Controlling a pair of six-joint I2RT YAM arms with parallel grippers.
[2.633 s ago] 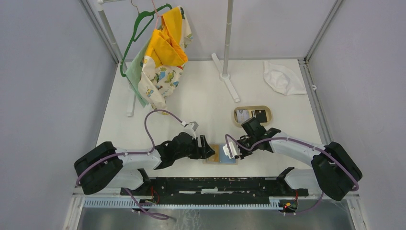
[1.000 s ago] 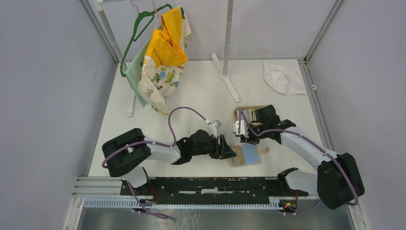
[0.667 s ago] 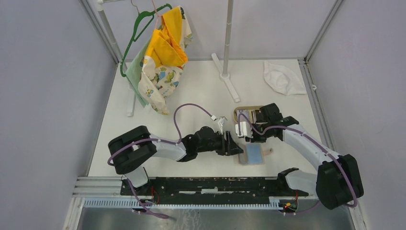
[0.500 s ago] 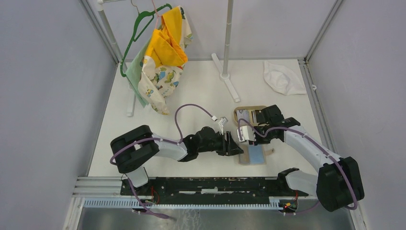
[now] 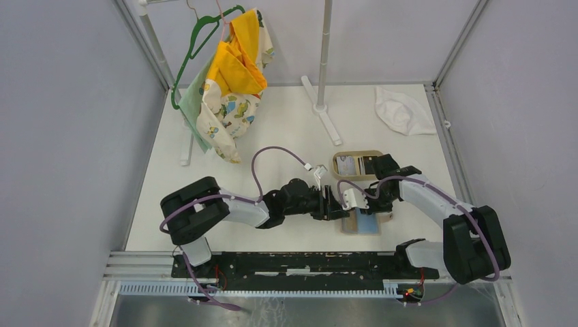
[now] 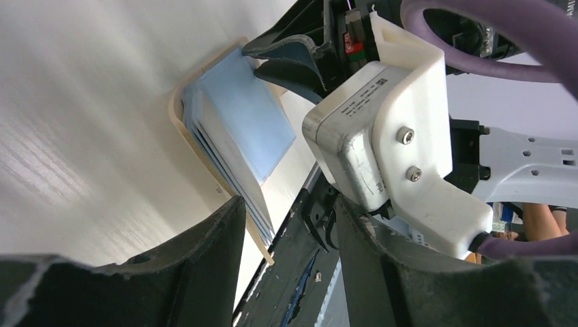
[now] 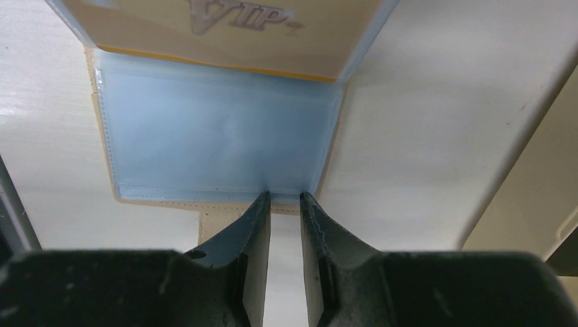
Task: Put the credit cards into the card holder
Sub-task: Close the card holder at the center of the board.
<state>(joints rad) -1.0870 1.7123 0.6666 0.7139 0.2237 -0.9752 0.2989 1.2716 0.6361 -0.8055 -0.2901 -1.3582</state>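
— How is the wallet lying?

— The flat, tan, leather-like card holder (image 5: 364, 225) is lying open on the smooth white table (image 5: 272, 136), towards the near edge and right of centre. Its long side is running left to right, slightly skewed, and its small tan snap tab (image 7: 221, 225) is pointing right. Several clear, light-blue plastic sleeves (image 6: 245, 122) are fanning out of it.

— How many cards are showing?

— More than three, all thin plastic rectangles. One gold-yellow card (image 7: 225, 27) with "VIP" lettering is sitting inside one of the sleeves. The others are lying side by side in the oval tan rimmed tray (image 5: 360, 152), which is near the holder on its far side. The white-grey card (image 5: 345, 164) is on the left and the dark card (image 5: 369, 164) on the right.

— And the two grippers?

— The left gripper (image 5: 335, 204) is hovering just beside the holder's left edge, its black fingers (image 6: 204, 245) standing well apart and gripping nothing. The right gripper (image 7: 283, 196) is pointing in from the right, with its fingertips at the sleeves' edge above the tab. Only a slim gap is showing between its jaws, and I cannot tell from these angles whether it is pinching a sleeve.
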